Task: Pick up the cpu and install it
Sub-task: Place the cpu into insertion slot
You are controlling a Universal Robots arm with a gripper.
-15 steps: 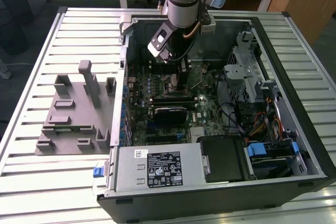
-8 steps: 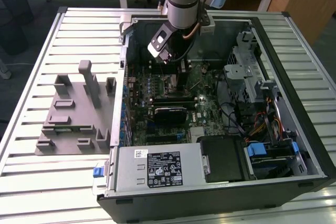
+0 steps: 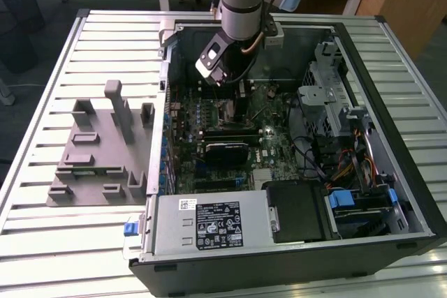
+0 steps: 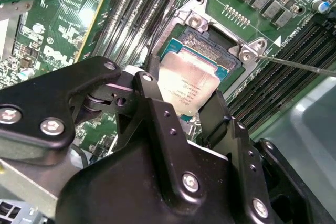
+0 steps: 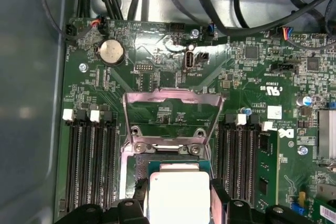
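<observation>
Already the pick-up looks done: past the grey slotted tray [image 3: 98, 151], toward the exterior view's right, inside the computer case [image 3: 279, 273], the gripper [image 4: 184, 90] clamps the cpu [image 4: 191, 77] by opposite edges above the open socket [image 4: 210, 43]; seating apparently remains.

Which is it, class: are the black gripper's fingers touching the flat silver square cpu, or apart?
Touching. In both wrist views the gripper presses its fingers against opposite edges of the cpu; no gap shows.
</observation>
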